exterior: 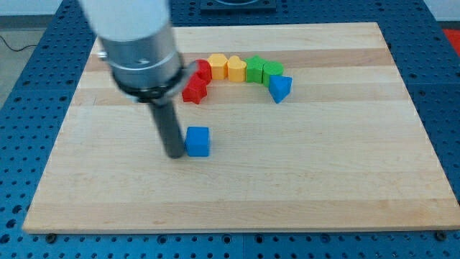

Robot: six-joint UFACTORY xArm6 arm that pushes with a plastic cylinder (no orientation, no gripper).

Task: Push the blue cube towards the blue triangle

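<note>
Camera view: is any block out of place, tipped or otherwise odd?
Nothing stands out. The blue cube sits alone mid-board with my tip at its left; the other blocks form an arc above, ending at the blue triangle.

Wooden board (345, 180) — blue cube (198, 141) alone; red, yellow, green blocks arc to blue triangle (280, 88).
</note>
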